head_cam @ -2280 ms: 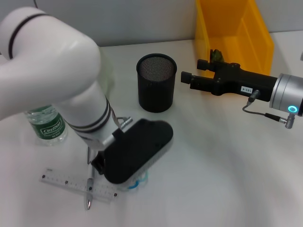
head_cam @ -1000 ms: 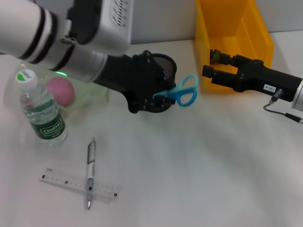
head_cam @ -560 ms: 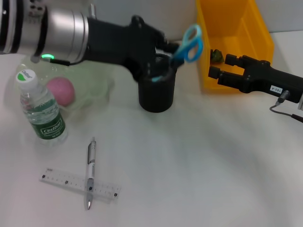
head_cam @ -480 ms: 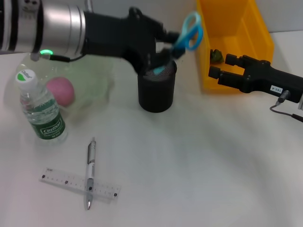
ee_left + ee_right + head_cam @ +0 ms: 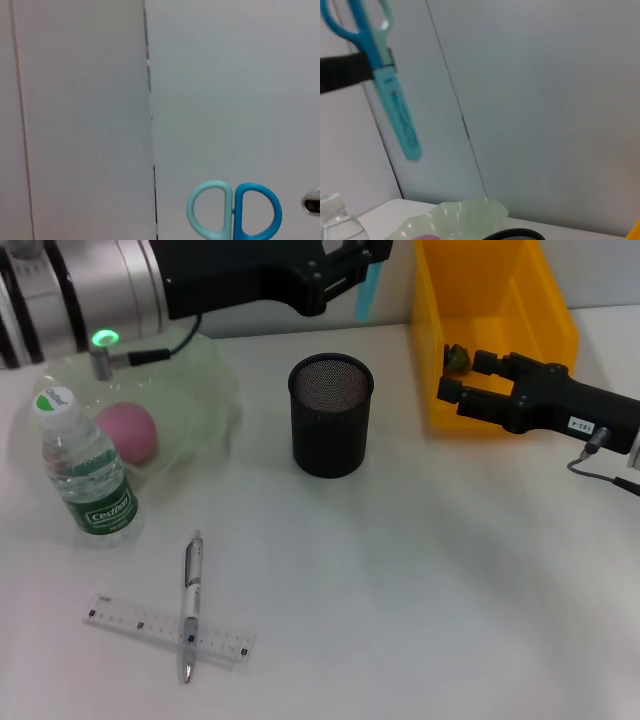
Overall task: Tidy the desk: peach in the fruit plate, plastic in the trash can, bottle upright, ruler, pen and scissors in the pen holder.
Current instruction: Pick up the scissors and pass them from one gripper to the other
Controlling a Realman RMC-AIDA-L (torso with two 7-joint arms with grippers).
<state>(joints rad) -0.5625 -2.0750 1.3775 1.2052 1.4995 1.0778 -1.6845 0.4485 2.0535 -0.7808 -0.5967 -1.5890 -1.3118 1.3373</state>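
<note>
While the left gripper [image 5: 345,265] is raised at the top edge of the head view, above and behind the pen holder [image 5: 331,415], the scissors [image 5: 369,288] are clamped between its fingers, with only the light-blue blade end seen hanging below them. The right wrist view shows what the head view cuts off: the scissors [image 5: 375,65] hang blade-down, slightly tilted, gripped just under the handles by a black finger [image 5: 345,72], clear of everything beneath. In the left wrist view only the two handle loops [image 5: 234,210] are seen, one pale teal, one deeper blue, against a plain wall.

Open air lies between the blade tip and the round black mesh holder, whose mouth is unobstructed. The right gripper [image 5: 458,375] is held with fingers parted and nothing between them, at the near wall of the yellow trash can [image 5: 505,300].

The pink peach [image 5: 127,432] lies in the pale green fruit plate [image 5: 205,370]; the bottle [image 5: 85,475] stands upright just beside it. Near the front edge, the pen [image 5: 190,600] lies across the clear ruler [image 5: 165,630], well apart from the holder.
</note>
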